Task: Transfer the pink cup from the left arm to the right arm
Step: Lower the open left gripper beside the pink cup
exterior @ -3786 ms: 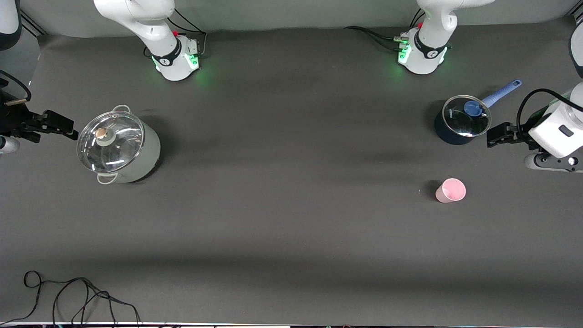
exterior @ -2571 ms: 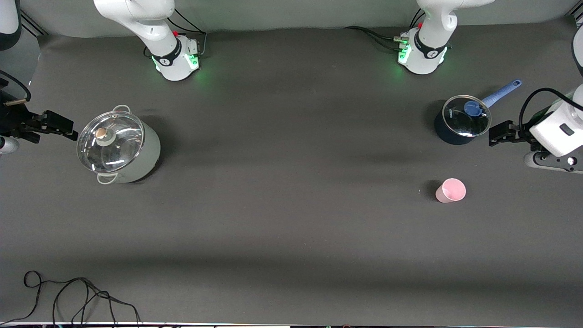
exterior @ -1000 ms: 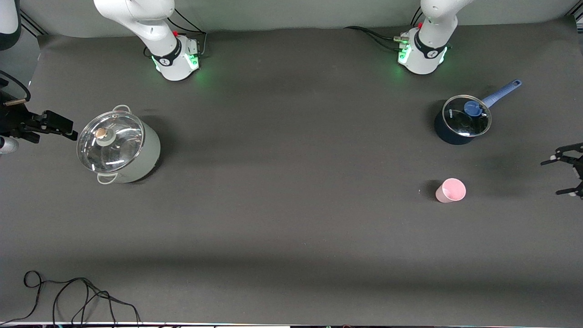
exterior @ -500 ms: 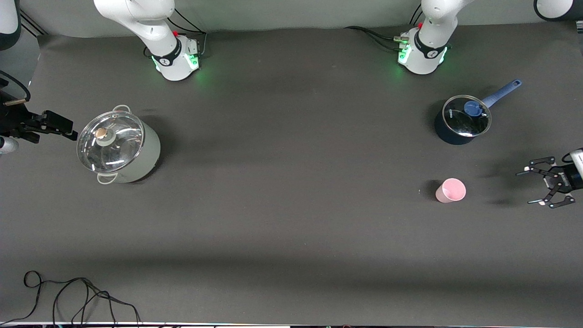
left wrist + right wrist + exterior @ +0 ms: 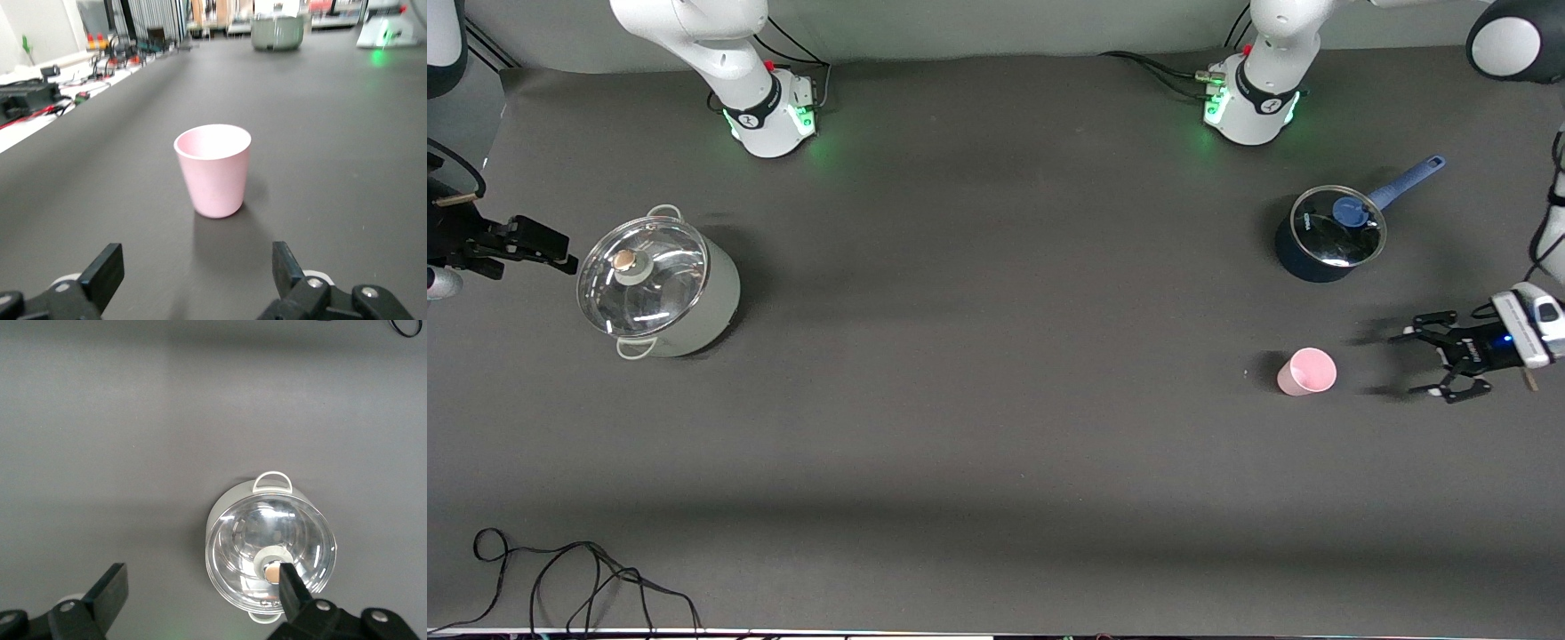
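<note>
The pink cup (image 5: 1305,372) stands upright and alone on the dark table toward the left arm's end. It also shows in the left wrist view (image 5: 213,170), straight ahead of the jaws. My left gripper (image 5: 1421,363) is open and empty, low over the table beside the cup on the table-end side, with a gap between them. Its jaws (image 5: 197,270) stand wide, wider than the cup. My right gripper (image 5: 567,258) waits open and empty over the right arm's end of the table, beside the big pot; it also shows in the right wrist view (image 5: 200,587).
A pale green pot with a glass lid (image 5: 656,289) stands toward the right arm's end, seen below the right gripper (image 5: 270,550). A dark blue saucepan with a lid and blue handle (image 5: 1327,233) stands farther from the camera than the cup. A black cable (image 5: 578,578) lies at the near edge.
My left gripper has swung away from beside the saucepan, dropped low and moved in toward the cup. The cup and the right arm have not moved.
</note>
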